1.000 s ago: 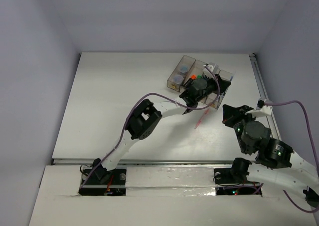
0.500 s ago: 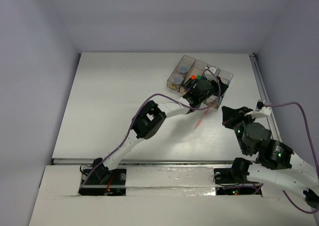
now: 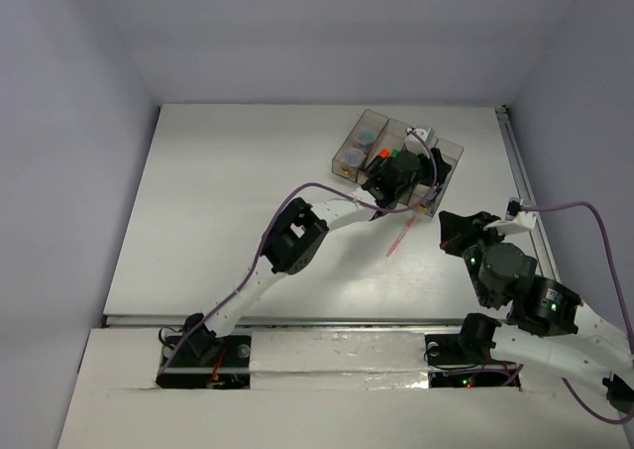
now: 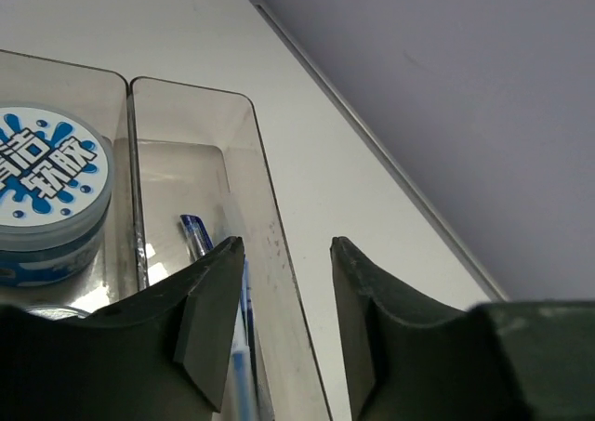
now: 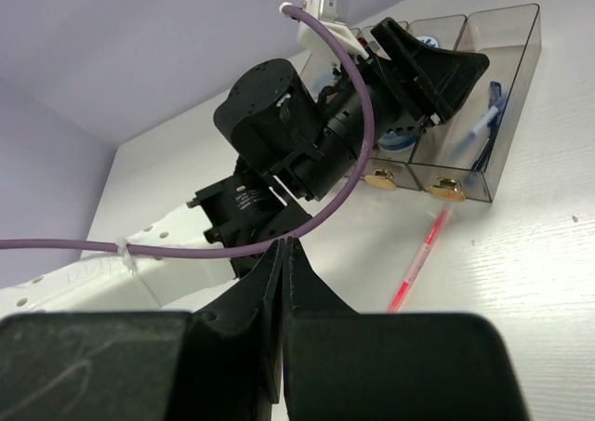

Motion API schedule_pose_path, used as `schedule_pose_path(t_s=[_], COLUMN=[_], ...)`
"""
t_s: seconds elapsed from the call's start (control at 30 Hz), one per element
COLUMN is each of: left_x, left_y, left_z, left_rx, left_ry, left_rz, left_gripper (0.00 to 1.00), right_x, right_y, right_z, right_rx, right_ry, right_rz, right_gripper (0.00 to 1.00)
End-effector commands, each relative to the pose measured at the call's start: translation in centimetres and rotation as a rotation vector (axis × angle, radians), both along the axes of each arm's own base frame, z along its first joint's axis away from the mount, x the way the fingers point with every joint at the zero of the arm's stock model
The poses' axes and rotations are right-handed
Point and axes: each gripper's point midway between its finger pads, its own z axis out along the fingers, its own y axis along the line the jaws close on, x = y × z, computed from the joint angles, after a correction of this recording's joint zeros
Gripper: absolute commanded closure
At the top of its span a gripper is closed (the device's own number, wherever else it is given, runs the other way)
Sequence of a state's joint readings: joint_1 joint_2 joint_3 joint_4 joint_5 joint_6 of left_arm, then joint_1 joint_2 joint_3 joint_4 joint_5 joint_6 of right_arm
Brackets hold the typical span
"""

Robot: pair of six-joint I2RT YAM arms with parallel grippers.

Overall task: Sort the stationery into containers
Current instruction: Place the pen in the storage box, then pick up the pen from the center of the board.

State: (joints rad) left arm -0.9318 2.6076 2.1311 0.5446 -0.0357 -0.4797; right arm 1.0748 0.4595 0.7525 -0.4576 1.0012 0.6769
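The white, matte tabletop [image 3: 228,221] is slick, so the light bins [image 3: 344,162], thin smoky plastic with rounded corners, may skid if the left tool [image 4: 285,249], spread and empty over the end bin's wall, clips it. The right tool [image 5: 282,246], pressed together, hangs before the bins. A glossy round tub [image 4: 46,175] fills the neighbouring bin and a slim blue pen [image 4: 193,233] leans in the end one. The red pen [image 3: 398,239], just before the bins, could roll.

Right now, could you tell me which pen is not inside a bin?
The red pen, lying on the table beside the bins; the blue pen sits inside the end compartment.
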Motion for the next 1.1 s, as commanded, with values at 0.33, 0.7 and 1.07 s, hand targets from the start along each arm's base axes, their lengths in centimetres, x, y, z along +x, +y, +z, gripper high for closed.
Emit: schedule_pose_path(t_s=[0.33, 0.7, 1.07], left_x=[-5.9, -14.3, -14.8], left_y=[9.0, 14.5, 12.5], left_z=[16.5, 1.3, -5.0], left_rx=[-0.027, 0.302, 0.485], left_ry=[-0.328, -0.127, -0.089], left_rz=[0.015, -0.013, -0.030], left_gripper=[0.99, 0.89, 0.76], right_x=[0.0, 0.0, -0.3], right_y=[-0.6, -0.6, -0.4], right_z=[0.8, -0.3, -0.8], right_rx=[0.022, 0.011, 0.008], right_ry=[-0.016, -0.003, 0.017], right_rz=[-0.030, -0.027, -0.005], right_gripper=[1.00, 1.00, 1.00])
